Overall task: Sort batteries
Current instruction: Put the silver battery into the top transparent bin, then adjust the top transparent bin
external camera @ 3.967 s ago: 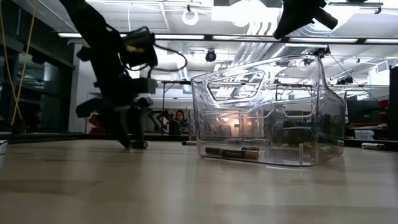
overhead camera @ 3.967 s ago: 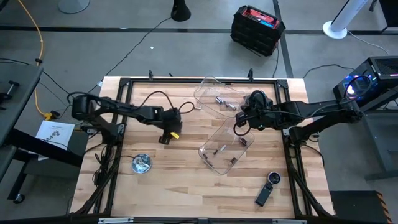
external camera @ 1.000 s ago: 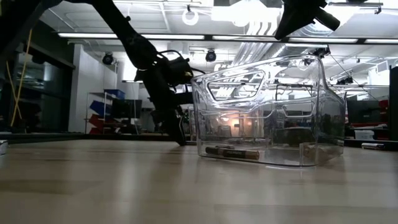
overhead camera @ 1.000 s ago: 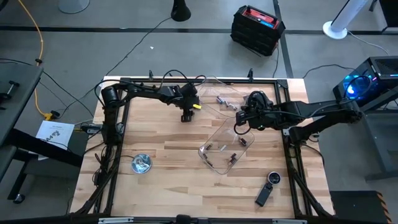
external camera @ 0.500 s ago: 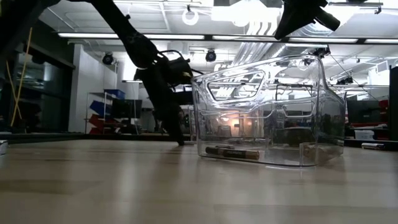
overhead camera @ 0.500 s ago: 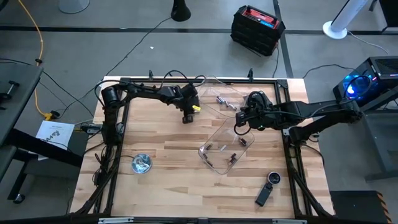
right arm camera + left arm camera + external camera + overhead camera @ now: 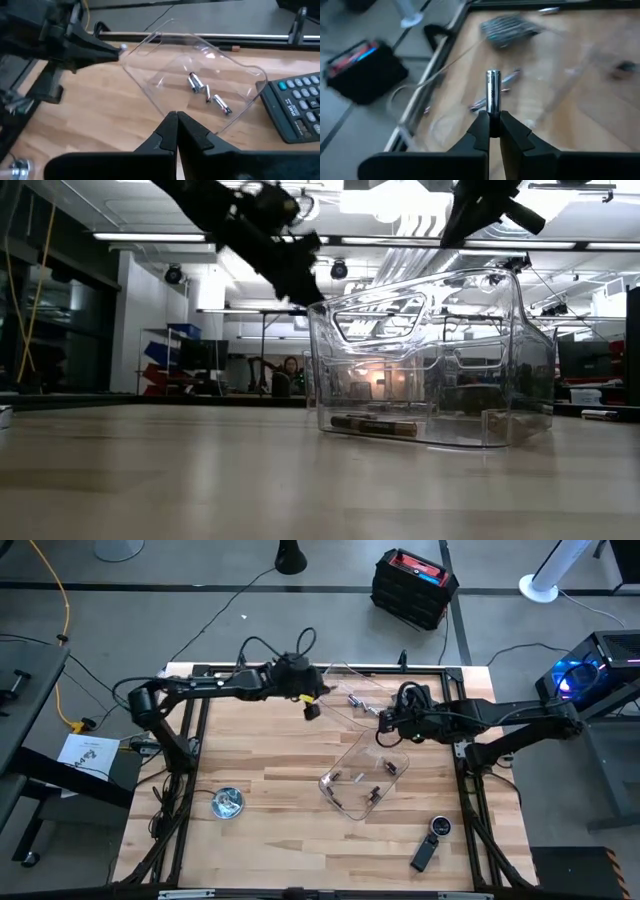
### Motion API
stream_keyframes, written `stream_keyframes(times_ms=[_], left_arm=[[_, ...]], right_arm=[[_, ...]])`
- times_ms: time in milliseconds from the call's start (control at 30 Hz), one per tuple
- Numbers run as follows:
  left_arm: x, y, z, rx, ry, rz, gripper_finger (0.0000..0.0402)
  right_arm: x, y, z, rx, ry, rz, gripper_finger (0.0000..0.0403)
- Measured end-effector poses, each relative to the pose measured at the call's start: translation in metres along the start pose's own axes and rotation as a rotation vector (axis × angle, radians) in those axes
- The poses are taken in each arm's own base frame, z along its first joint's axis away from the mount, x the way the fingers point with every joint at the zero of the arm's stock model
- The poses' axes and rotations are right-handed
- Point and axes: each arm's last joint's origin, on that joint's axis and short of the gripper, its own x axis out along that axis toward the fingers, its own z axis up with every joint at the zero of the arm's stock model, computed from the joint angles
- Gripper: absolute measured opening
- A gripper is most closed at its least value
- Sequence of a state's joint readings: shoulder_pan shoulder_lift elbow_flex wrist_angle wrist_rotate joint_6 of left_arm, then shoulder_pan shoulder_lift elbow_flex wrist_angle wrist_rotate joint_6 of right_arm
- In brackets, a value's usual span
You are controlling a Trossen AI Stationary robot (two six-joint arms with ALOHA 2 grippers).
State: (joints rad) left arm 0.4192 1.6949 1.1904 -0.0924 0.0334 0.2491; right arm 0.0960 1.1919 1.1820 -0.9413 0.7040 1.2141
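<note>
Left wrist view: left gripper (image 7: 490, 131) pinches a slim silvery cylindrical battery (image 7: 492, 96) upright, lifted beside the rear clear plastic tray (image 7: 350, 692). Right gripper (image 7: 177, 131), fingers pressed together and empty, hovers between the trays. Best practice: centre over the tray opening, lower past the rim, then release.

I see a round shiny metal dish (image 7: 227, 803) near my table's left edge, and a black oblong gadget with a round dial (image 7: 430, 844) at the front right corner. A grey keypad calculator (image 7: 297, 107) lies beside the far clear plastic tray (image 7: 345, 700); a second clear tray (image 7: 365, 777) sits mid-table.
</note>
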Motion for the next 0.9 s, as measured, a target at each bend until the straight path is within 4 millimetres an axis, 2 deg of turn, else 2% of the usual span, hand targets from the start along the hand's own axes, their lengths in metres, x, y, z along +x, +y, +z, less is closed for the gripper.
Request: stream_keyframes(times_ms=[133,200,300,400,533,633,700,800,900], left_arm=[[0.033,0.008,-0.009,-0.054,0.119,0.014,0.0042],[0.046,0.008,-0.006,-0.051,0.163,-0.001,0.0073],[0.056,0.009,0.001,-0.056,0.218,-0.023,0.012],[0.054,0.01,0.004,-0.055,0.288,-0.039,0.0161],[0.024,0.019,0.02,-0.082,0.248,-0.068,0.0184],[-0.002,0.029,0.033,-0.137,0.179,-0.091,0.0179],[-0.025,0.038,0.045,-0.146,0.107,-0.075,0.0168],[-0.067,0.05,0.062,-0.143,-0.009,-0.022,0.0151],[-0.102,0.057,0.071,-0.176,-0.081,0.019,0.0133]], right_arm=[[0.005,0.0,0.007,0.064,-0.025,0.001,0.0],[0.007,0.001,0.011,0.097,-0.049,0.008,0.0],[0.01,0.003,0.016,0.151,-0.097,0.006,0.0001],[0.02,0.004,0.018,0.176,-0.101,-0.011,0.0009],[0.049,0.001,0.025,0.209,0.016,-0.063,0.0013],[0.085,-0.008,0.036,0.148,0.166,-0.094,0.0003],[0.109,-0.017,0.046,0.101,0.196,-0.113,0.0002],[0.143,-0.037,0.07,0.056,0.181,-0.135,0.0001],[0.175,-0.066,0.094,0.056,0.173,-0.129,0.0]])
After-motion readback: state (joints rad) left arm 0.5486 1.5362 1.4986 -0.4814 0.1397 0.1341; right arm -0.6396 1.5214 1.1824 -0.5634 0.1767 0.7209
